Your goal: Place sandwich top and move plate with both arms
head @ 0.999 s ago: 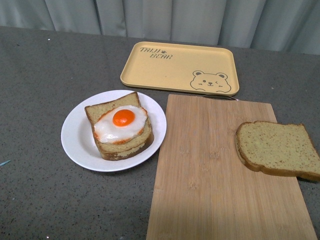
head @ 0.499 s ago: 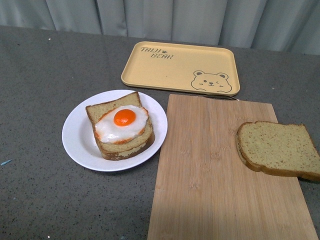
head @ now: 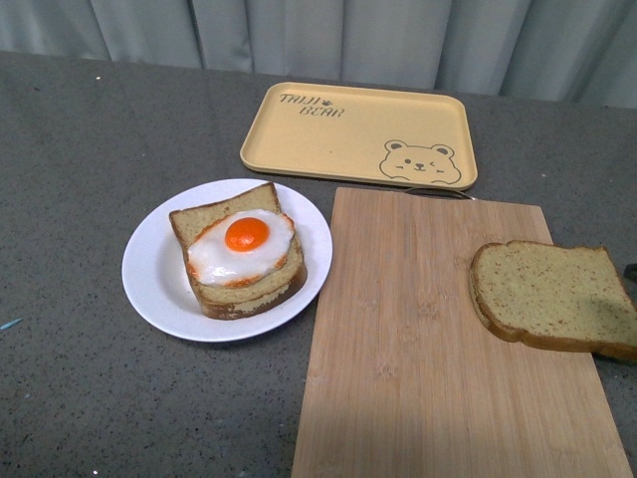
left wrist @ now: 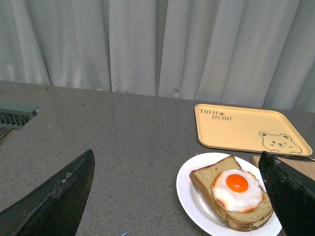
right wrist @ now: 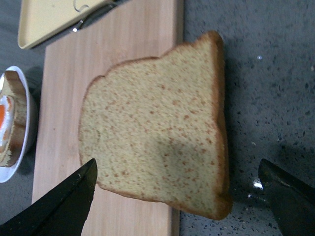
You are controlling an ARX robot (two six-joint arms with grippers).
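Plate [head: 154, 274], round and white, sits left of centre on the grey speckled table [head: 80, 149]. It carries stacked bread slices [head: 249, 289] with a fried egg [head: 242, 246] on top, the yolk uppermost. Nothing covers the egg.

Left gripper [left wrist: 176, 155]: fingers spread wide and holding nothing, above bare table on the plate's near-left side. The left wrist view also shows a grey ribbed object [left wrist: 17, 115] at the table's far left edge.

Behind the plate, towards the curtain [head: 328, 40], lies a yellow tray [head: 348, 134]. Brown lettering in one corner reads roughly "TAIJI BEAR", and a bear face is drawn in the opposite corner.

A wooden cutting board [head: 418, 349] lies just right of the plate. Their edges are very close; I cannot tell whether they touch. The board's far end reaches the tray's near rim.

Sandwich top [head: 552, 296] lies flat on the board's right part, its right end overhanging the board's edge above the table.

Right gripper [right wrist: 177, 162]: fingers wide apart, above the slice. The slice lies in the gap between them, and no contact is seen.
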